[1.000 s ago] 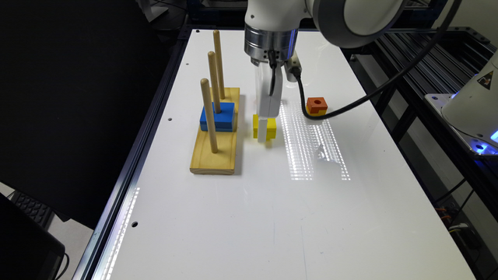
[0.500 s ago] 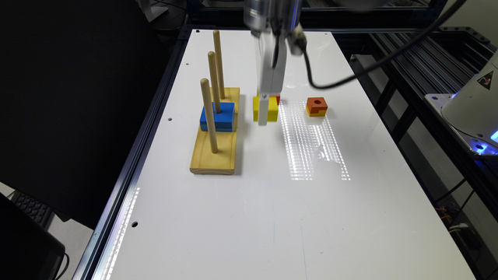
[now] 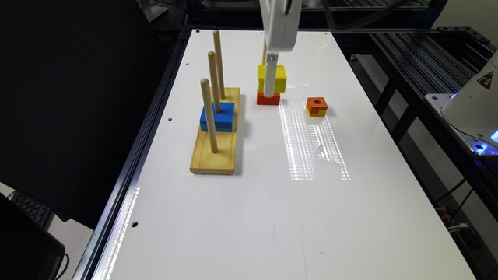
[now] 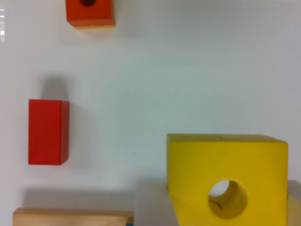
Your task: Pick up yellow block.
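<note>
Two fingers (image 3: pixel 269 83) clamped around yellow block (image 3: pixel 272 77), clear above white table (image 3: pixel 272 214).

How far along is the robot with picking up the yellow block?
Nearly done. The gripper has the yellow block clamped between its fingers, and the block hangs in the air above the white table, higher than the red block. What remains is only to keep holding it up.

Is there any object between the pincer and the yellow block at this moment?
No. The pincer is already closed on the yellow block and holds it above the table; the red block lies on the table.
</note>
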Motion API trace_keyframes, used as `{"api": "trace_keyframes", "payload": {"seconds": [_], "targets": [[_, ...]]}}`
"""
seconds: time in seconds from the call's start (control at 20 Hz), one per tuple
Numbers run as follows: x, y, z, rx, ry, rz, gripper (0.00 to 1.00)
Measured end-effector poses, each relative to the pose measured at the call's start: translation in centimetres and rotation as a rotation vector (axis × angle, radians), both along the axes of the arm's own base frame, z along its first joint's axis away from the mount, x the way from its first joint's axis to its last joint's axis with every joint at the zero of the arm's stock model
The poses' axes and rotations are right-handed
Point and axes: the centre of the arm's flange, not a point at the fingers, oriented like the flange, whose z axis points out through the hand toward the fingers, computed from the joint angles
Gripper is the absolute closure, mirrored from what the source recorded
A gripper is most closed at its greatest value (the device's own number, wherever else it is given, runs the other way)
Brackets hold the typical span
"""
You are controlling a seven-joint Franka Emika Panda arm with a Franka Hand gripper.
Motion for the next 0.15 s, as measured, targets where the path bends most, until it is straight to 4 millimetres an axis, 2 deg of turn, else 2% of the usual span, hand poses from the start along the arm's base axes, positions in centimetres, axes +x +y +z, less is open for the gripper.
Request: {"api": "trace_keyframes", "payload": {"seconds": [0.15], "targets": [[0.0, 0.1, 1.8, -0.003, -0.013, 0.0, 1.0]]}}
